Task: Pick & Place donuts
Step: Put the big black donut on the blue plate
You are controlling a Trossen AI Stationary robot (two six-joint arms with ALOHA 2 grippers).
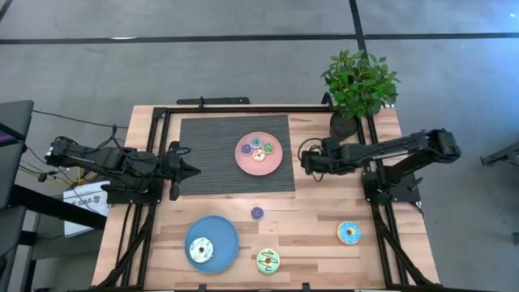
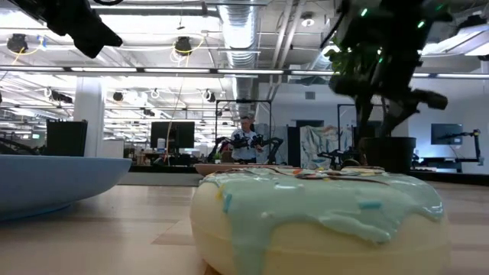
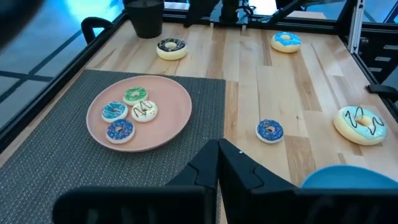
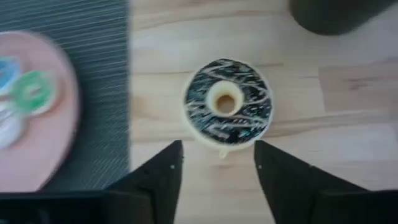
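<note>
A dark-iced donut (image 4: pixel 228 102) with white streaks lies flat on the bare wood near the plant pot; the left wrist view shows it too (image 3: pixel 171 48). My right gripper (image 4: pixel 217 158) hovers over it, open, one finger to each side of its near rim, touching nothing. In the high view this gripper (image 1: pixel 306 162) covers the donut. Several small donuts sit on the pink plate (image 1: pixel 276 165). A white donut (image 1: pixel 200 250) rests on the blue plate (image 1: pixel 223 231). Lime green (image 1: pixel 268 260), light blue (image 1: pixel 349 233) and small purple (image 1: pixel 257 212) donuts lie on the wood. My left gripper (image 3: pixel 217 163) waits shut at the mat's left edge.
A dark ribbed mat (image 1: pixel 211 154) lies under the pink plate. A potted plant (image 1: pixel 357 85) stands at the far right corner, close behind my right gripper. Black frame rails (image 1: pixel 150 203) run along the table's sides. In the low view the lime green donut (image 2: pixel 317 214) fills the foreground.
</note>
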